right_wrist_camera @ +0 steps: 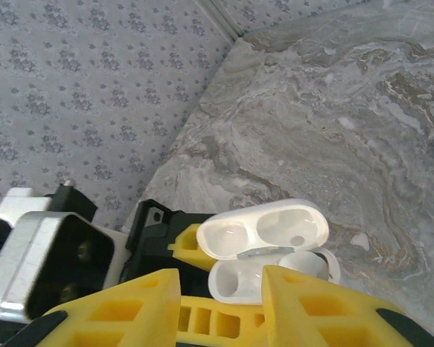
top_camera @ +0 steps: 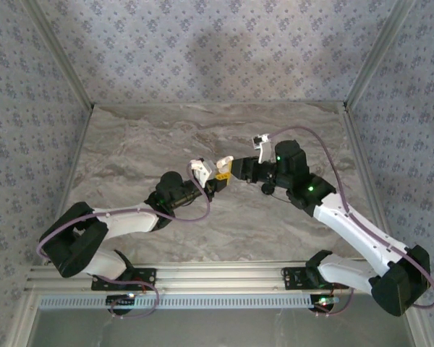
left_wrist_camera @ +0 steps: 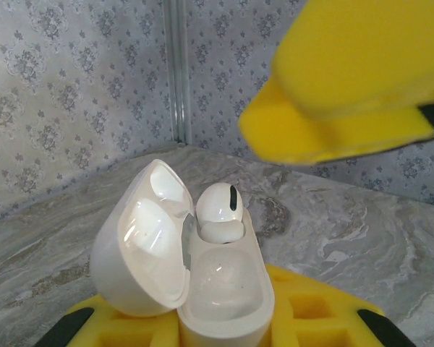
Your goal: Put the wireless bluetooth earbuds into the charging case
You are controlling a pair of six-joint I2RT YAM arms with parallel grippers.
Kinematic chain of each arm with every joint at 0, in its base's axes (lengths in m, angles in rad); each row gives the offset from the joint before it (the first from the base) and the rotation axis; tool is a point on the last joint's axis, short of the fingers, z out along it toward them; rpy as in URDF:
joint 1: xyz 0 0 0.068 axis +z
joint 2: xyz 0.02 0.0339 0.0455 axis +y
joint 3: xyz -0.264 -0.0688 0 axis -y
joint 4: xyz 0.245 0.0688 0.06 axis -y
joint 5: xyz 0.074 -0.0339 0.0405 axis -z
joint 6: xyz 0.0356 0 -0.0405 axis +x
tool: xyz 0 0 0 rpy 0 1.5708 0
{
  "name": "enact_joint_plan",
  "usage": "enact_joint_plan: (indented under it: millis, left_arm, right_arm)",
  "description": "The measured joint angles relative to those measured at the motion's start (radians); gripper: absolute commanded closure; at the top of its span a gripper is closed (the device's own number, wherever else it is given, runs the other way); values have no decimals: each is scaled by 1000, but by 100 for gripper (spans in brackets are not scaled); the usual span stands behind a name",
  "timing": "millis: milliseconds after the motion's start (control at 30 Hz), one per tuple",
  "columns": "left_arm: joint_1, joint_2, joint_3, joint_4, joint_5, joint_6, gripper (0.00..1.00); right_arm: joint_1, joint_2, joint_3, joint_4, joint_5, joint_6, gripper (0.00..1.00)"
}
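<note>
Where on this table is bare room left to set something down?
Bare grey marble table along the back wall and left of the left arm. Crowded at centre: left gripper, right gripper, open white plastic charging case.

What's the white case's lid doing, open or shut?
Open. The charging case has its lid swung back, showing one earbud seated and the other socket empty.

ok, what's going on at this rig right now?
The left gripper is clamped on the charging case, holding it with the lid flipped open. One earbud sits in its slot; the other slot is empty. The right gripper hovers close above the case, jaws apart, nothing between them.
</note>
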Motion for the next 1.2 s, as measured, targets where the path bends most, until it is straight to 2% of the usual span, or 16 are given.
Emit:
enact_joint_plan:
  millis: [367,500,667,867,1033,1133,1200]
  left_arm:
    - [44,-43,0,-19,53,-29,89]
    - [96,-101,0,-95,52,-52,89]
    - [229,-250,-1,-291,40,-83,90]
    - [470,-402,-1,-554,37,-167,90]
    - [697,-443,0,-747,80,-236,90]
    - [786,-443,6,-846,95,-253,90]
    - [812,-443,24,-909,94,-254,90]
  right_arm:
    - [-21,-5,73,-118,-6,-45,69]
    - [-18,30,121,-195,29,-65,68]
    - [13,153,249,-310,89,-90,68]
    - [102,366,394,-361,135,-140,67]
    - [184,559,499,-352,137,-236,64]
    - [229,677,553,-306,133,-280,63]
    - [255,760,596,-278,124,-304,63]
